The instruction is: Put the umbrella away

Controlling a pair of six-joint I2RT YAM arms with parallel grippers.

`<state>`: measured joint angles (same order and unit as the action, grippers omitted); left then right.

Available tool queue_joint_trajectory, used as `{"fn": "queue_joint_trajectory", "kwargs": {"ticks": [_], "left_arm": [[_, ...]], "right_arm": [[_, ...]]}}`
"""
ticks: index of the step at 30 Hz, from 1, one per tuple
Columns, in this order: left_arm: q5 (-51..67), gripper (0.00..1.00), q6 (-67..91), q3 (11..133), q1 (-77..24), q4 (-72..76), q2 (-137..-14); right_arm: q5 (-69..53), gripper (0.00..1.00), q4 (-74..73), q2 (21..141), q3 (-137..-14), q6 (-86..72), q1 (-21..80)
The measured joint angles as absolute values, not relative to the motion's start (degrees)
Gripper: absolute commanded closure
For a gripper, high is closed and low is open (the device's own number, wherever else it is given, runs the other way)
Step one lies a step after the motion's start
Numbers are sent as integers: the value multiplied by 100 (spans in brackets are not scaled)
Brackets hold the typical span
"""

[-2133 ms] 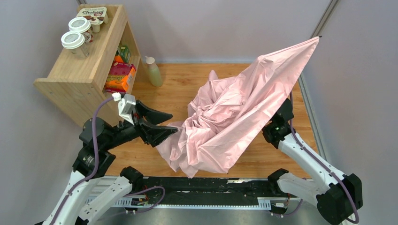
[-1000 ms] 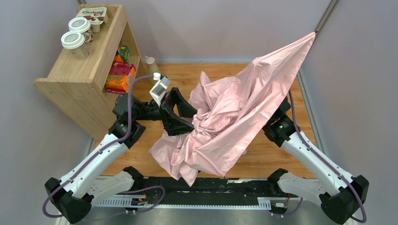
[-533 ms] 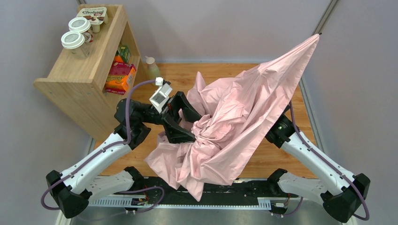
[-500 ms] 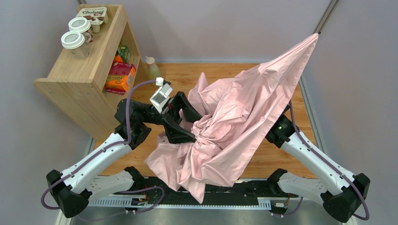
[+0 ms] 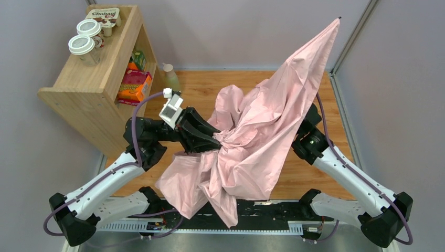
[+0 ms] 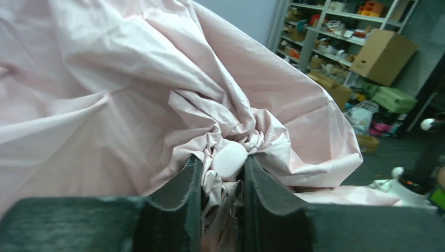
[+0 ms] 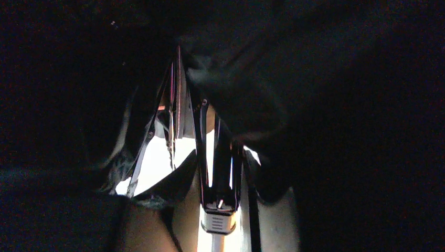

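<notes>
umbrella (image 5: pixel 262 131): pale pink, half collapsed, held up over the middle of the table (image 5: pixel 210 86); slack canopy spills over the near edge, and one rib tip (image 5: pixel 338 19) points up at the far right.
step in hand: judged to be the collapsing stage, with the canopy loose, the frame not yet folded and nothing wrapped.
left gripper (image 6: pixel 222 164): reaches in from the left, narrowed onto the white crown cap (image 6: pixel 231 156). Both fingers press its sides, with bunched fabric caught between them.
right gripper: hidden under the canopy in the top view. Its own camera is dark and shows only black ribs (image 7: pixel 203 131) and a pale fitting (image 7: pixel 216 221) on the shaft, so I cannot tell how it stands or whether it holds anything.
right arm (image 5: pixel 336 165): comes up from the near right and disappears beneath the fabric.
next move calls for: probably pressing the crown toward the handle end so the shaft telescopes. That needs a firm hold on the cap and a steady counter-hold below.
risk: the fabric in the pinch may let the smooth cap slip.
surroundings: wooden shelf (image 5: pixel 86 84) at the far left, with a bottle (image 5: pixel 170 79) beside it, well apart from the work.
</notes>
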<state>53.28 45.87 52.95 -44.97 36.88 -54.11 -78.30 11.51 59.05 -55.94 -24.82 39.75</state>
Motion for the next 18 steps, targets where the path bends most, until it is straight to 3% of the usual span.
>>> {"fn": "queue_joint_trajectory", "kwargs": {"ticks": [3,5,9,12,18], "left_arm": [[5159,100,4375,5312,-4469,3732,-5387],[5089,100,4285,5321,-4471,3599,-5332],[4536,100,3859,5323,-4475,3146,-5074],[3992,100,3450,5319,-4460,2681,-4764],[2615,100,2668,5406,-4560,1055,-4066]], "right_arm": [[-7660,84,1061,5920,-5627,-2502,4001],[-7550,49,899,5863,-5631,-2355,4001],[-7002,17,314,5642,-5531,-2016,4034],[-6136,1,-91,5354,-5203,-1776,4077],[-3492,0,-731,4829,-4248,-1584,3741]]}}
